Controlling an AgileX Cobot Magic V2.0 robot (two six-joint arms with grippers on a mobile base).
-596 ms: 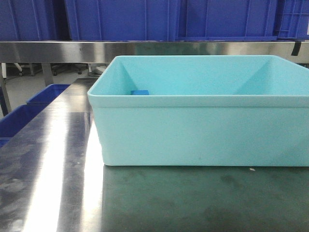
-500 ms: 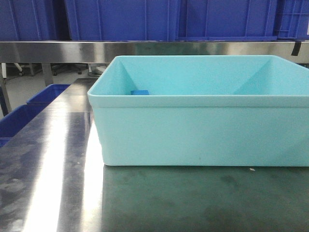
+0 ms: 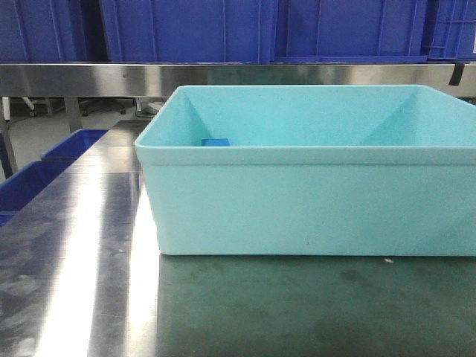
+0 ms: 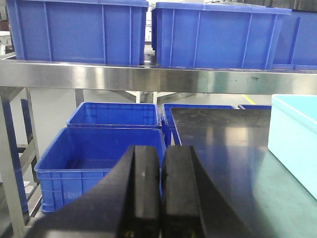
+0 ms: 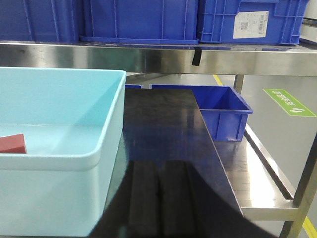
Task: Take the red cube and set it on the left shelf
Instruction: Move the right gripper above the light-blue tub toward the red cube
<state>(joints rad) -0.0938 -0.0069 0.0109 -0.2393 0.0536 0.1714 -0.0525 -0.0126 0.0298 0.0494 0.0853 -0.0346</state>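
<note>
Red cube (image 5: 12, 143) on the floor of the light turquoise bin (image 5: 59, 163), seen only from the right wrist view, at the frame's left edge and partly cut off. Lies up and to the left of the right gripper (image 5: 158, 198), beyond the bin's near rim, so reachable only by rising over that wall and going down inside. Right gripper's fingers (image 5: 143, 198) pressed together, nothing between them, low over the dark worktop (image 5: 163, 124) just beside the bin's outer wall. Left gripper (image 4: 161, 193) likewise closed and empty, looking along the worktop with the bin's corner at its far right; cube not visible from there. Hard to judge which arm is nearer; only the right camera has a sightline, which favours the right arm.

Cube shows a slanted top edge, so probably turned somewhat against the bin walls; no real long axis, being a cube, and full outline not visible. A small blue block (image 3: 216, 142) sits near the bin's back left corner in the front view, not the target.

Left shelf (image 4: 148, 79), steel rail carrying blue crates (image 4: 79, 29), above and behind.
</note>
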